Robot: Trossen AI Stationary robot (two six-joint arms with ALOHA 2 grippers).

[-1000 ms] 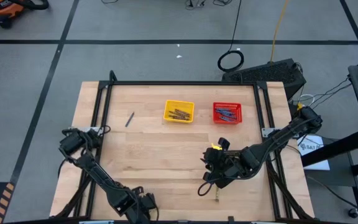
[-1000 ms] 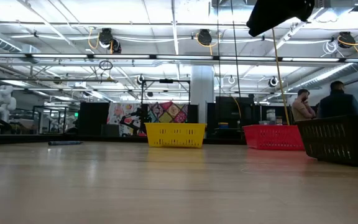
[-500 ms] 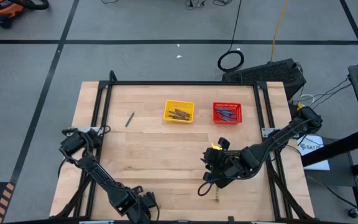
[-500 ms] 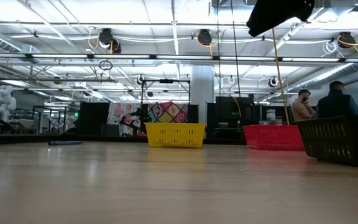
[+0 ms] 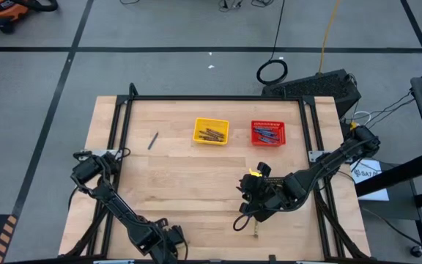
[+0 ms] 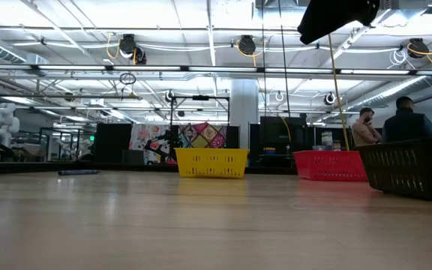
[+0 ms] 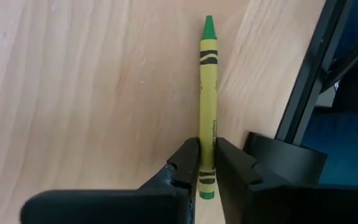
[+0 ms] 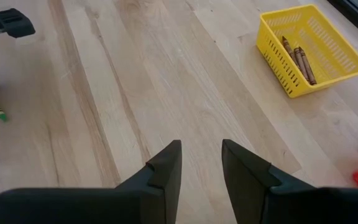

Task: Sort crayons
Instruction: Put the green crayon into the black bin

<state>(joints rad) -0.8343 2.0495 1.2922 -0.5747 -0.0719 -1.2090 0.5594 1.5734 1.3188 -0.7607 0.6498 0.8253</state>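
closing on a yellow-green crayon (image 7: 207,106), the left gripper (image 7: 207,163) sits low at the near edge of the table (image 5: 196,183), beside the dark frame rail. its two fingers (image 7: 182,165) stand either side of the crayon's lower end and look to be touching the paper wrapper, so the pincer is pinching the stick, though how firmly cannot be judged. the crayon lies flat on the wood with its green tip pointing away from the gripper.

the right gripper (image 8: 201,163) hovers over the near-right part of the table with its fingers spread and nothing between them. a second crayon (image 5: 152,140) lies alone on the far-left of the tabletop. the yellow basket (image 5: 211,131) holds several brownish crayons, and the red basket (image 5: 268,133) holds bluish ones; a black basket (image 6: 411,169) shows clearly only in the low view.

handling, as a judgement: the crayon is light, stiff and brittle, liable to snap under a hard squeeze, and its round waxy body may roll or pivot. a hold nearer the middle of the wrapper would likely tilt less than this end grip.
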